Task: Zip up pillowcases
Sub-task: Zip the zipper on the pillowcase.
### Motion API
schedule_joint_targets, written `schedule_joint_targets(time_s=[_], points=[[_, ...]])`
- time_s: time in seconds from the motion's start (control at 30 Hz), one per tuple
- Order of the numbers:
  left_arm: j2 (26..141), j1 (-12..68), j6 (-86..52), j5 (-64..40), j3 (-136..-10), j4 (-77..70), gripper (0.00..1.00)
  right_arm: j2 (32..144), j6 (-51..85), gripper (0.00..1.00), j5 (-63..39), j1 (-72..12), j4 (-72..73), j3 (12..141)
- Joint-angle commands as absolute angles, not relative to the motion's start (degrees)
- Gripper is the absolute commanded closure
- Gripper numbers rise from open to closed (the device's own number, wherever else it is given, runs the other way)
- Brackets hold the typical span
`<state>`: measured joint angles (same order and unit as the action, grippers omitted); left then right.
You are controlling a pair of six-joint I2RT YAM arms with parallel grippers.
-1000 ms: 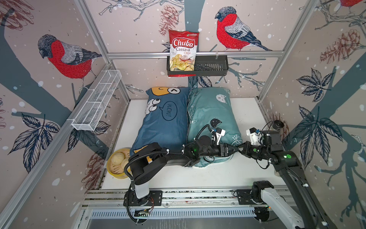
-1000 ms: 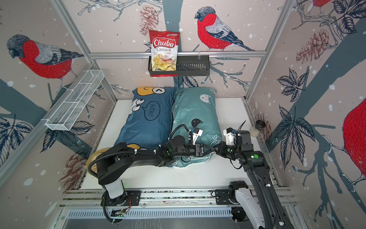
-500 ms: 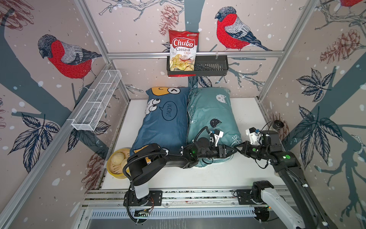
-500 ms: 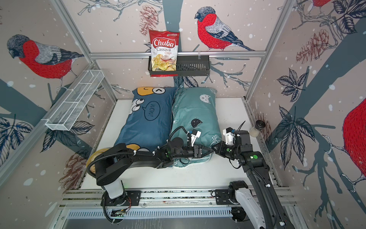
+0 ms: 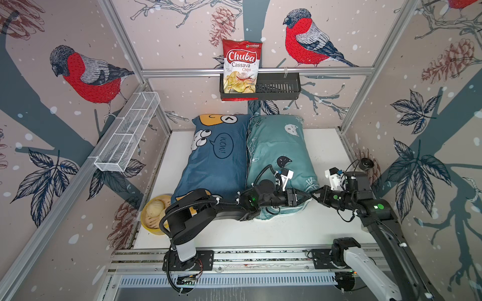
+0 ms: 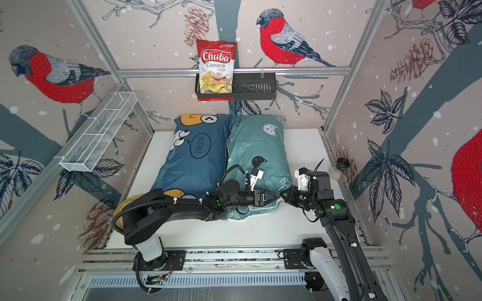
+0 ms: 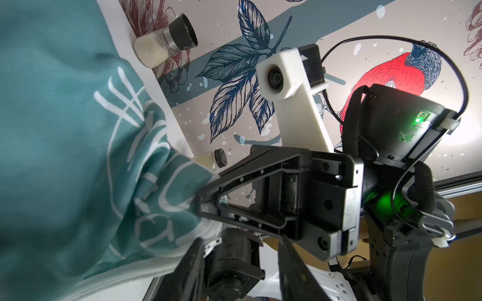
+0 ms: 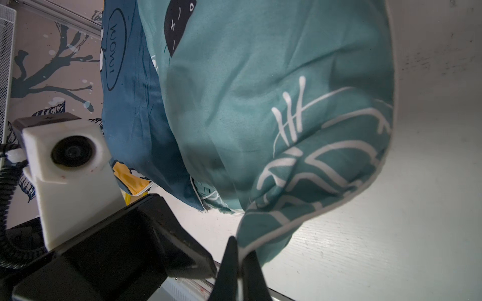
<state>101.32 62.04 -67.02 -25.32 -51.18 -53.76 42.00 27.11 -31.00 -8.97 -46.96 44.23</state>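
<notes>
Nearby: salt shaker (image 7: 156, 44). Right hand (image 8: 240, 249) pinches teal pillowcase (image 5: 276, 148); left hand (image 5: 306, 196) spread alongside.

Left tool (image 5: 308, 197) stretched across, half parted, right tool (image 5: 314, 194) facing it tip-to-tip, clamped tight

The teal pillowcase (image 5: 279, 146) and blue pillowcase (image 5: 216, 166), mid-frame in both top views, are soft matt cloth, creased, with flat printed figures. Above them the chips bag (image 5: 241, 67) is glossy crinkled foil, standing in a matt black slotted basket (image 5: 279, 88). At left the shelf (image 5: 125, 135) is white wire mesh. The frame bars (image 5: 198, 73) are silvery brushed metal. The table (image 8: 391, 234) is white, matt, faintly grained. The right gripper (image 7: 202, 206) is matt black plastic. The shaker (image 7: 156, 49) is clear glass.
</notes>
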Motion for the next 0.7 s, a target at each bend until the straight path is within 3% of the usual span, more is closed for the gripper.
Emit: schedule_joint_targets(time_s=[0.0, 0.43, 0.67], points=[[102.43, 62.28, -67.85, -26.27, -51.77, -57.57, 0.54, 42.01, 27.12, 1.0, -31.19, -9.14, -45.88, 44.32], [104.91, 62.58, -68.9, -26.21, -53.09, -58.78, 0.55, 41.94, 28.25, 1.0, -32.62, -9.73, -43.83, 43.29], [104.24, 62.59, -68.48, -25.67, -51.82, -58.28, 0.6, 41.84, 27.78, 1.0, -31.34, -9.67, -44.74, 43.97]])
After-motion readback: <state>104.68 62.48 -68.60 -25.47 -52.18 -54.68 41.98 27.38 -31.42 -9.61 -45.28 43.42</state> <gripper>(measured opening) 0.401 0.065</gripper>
